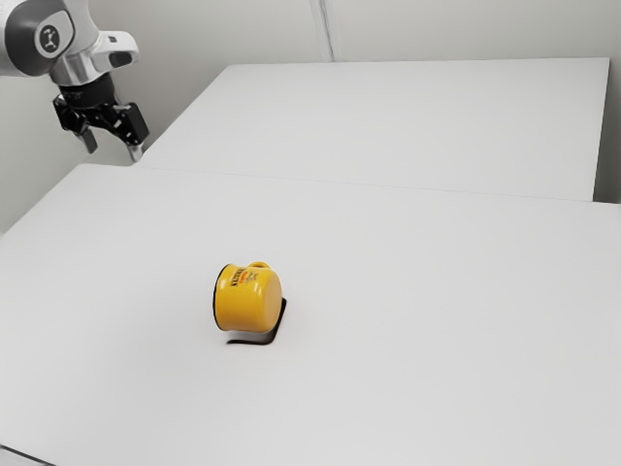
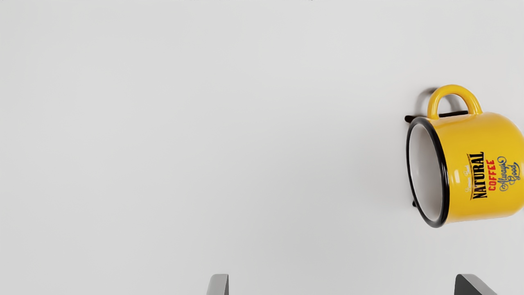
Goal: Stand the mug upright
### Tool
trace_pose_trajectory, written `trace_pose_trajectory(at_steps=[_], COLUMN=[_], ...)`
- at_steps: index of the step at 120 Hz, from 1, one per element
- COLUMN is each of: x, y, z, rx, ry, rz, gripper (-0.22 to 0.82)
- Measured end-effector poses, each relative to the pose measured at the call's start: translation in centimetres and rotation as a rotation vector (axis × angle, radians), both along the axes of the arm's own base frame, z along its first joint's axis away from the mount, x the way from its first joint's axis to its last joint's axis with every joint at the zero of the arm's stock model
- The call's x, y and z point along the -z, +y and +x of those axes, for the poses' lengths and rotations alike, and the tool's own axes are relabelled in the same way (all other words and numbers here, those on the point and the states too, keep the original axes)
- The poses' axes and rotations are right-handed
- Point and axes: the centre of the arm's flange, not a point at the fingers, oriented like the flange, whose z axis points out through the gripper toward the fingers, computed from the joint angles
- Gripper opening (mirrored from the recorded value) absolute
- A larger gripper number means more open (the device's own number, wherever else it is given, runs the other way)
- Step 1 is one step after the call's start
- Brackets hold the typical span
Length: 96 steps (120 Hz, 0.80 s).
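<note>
End effector [image 2: 343, 283], open and empty over the desk [image 1: 437, 320], should grip the mug [image 1: 245, 299], on its side inward from the exterior view's far-left desk corner [image 1: 83, 166], beside its handle [image 2: 454, 90], tilt mouth [image 2: 425, 172] up, seat base [image 1: 274, 301] flat, then release.

A yellow mug [image 2: 483, 172] lies on its side on the pale tabletop [image 2: 204, 143], its black rim [image 2: 444, 176] and white inside in sight, its handle [image 2: 454, 91] sticking out from the body. The mug bears the words "NATURAL COFFEE Always Good". The gripper's fingertips [image 2: 342, 284] stand wide apart, with the mug away from them.
</note>
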Motion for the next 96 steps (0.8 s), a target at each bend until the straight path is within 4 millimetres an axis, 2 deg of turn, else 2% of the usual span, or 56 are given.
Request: trace_pose_trajectory(at_steps=[24, 41, 47, 53, 61, 80, 90, 96], x=[0.2, 0.9, 1.9, 3.5, 6.6, 12.8, 16.3, 18.0], y=[0.0, 0.7, 0.8, 1.2, 2.5, 4.6, 5.1, 4.5], z=[0.1, 0.0, -0.1, -0.3, -0.3, 1.0, 1.7, 2.3], rx=[-0.016, -0.039, -0.052, -0.077, -0.136, -0.254, -0.306, -0.317], ry=[-0.004, 0.008, 0.023, 0.045, 0.091, 0.169, 0.215, 0.242], rz=[-0.001, -0.012, -0.058, -0.127, -0.232, -0.425, -0.509, -0.545], gripper=[0.6, 0.6, 0.6, 0.6, 0.6, 0.6, 0.6, 0.6])
